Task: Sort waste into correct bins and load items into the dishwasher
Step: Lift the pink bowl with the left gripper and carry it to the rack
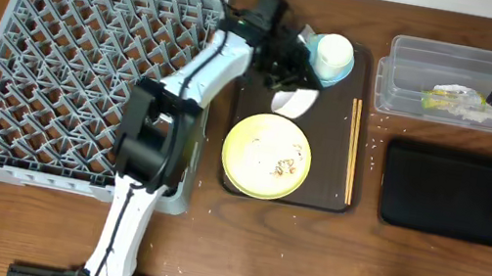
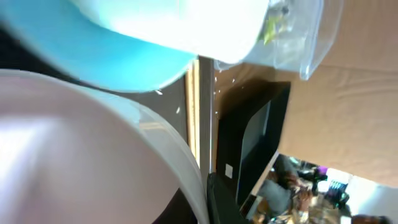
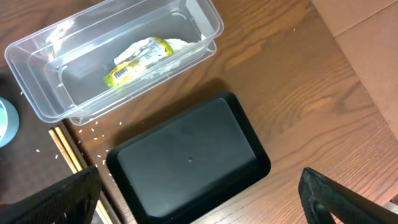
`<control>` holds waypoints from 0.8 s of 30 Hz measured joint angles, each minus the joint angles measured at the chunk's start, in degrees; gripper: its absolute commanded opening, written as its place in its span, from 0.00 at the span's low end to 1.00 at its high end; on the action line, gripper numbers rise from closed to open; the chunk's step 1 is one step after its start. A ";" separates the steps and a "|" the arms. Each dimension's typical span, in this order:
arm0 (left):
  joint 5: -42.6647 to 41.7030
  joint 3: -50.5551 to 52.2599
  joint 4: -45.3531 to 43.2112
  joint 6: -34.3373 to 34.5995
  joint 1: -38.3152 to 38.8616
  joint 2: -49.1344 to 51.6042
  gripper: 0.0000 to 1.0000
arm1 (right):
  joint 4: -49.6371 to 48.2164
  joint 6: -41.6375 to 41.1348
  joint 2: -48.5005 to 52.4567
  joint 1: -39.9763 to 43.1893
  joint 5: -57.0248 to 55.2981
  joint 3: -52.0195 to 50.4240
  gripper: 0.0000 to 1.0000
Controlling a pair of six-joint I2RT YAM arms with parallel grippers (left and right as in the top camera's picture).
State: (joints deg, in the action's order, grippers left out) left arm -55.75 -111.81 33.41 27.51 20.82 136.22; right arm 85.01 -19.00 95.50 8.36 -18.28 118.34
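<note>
Bowl partly hidden
The left gripper (image 1: pixel 287 80) covers part of the white bowl (image 1: pixel 295 104); the left wrist view blurs it, and the right wrist view's edge crops the blue bowl (image 3: pixel 5 122).

On the brown serving tray (image 1: pixel 336 123) you see the pale yellow plate (image 1: pixel 266 156), chopsticks (image 1: pixel 353 150) along its right edge, and a white cup (image 1: pixel 336 49) in the light blue bowl (image 1: pixel 333 74) at its far end. Left of it stands the dish rack (image 1: pixel 68 70); right, the clear tub (image 1: pixel 407 60) and black tray (image 1: pixel 450 195).

wrapper (image 3: pixel 138 59) in tub (image 3: pixel 208 22) beside tray (image 3: pixel 186 162)
</note>
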 measured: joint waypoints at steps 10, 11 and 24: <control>-1.33 0.46 0.02 0.98 -6.38 -0.79 0.07 | 0.02 0.00 0.00 0.00 0.00 0.00 0.99; -1.33 0.68 0.09 1.01 -6.69 -1.27 0.07 | 0.00 0.00 0.00 0.00 0.00 0.00 0.99; -8.11 0.83 -5.92 6.05 -13.25 -10.93 0.07 | 0.81 -0.02 0.02 0.00 0.00 0.00 0.99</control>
State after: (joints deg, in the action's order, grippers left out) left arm -63.86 -110.98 27.49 33.56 7.57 125.29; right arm 85.82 -19.03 95.53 8.36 -18.28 118.34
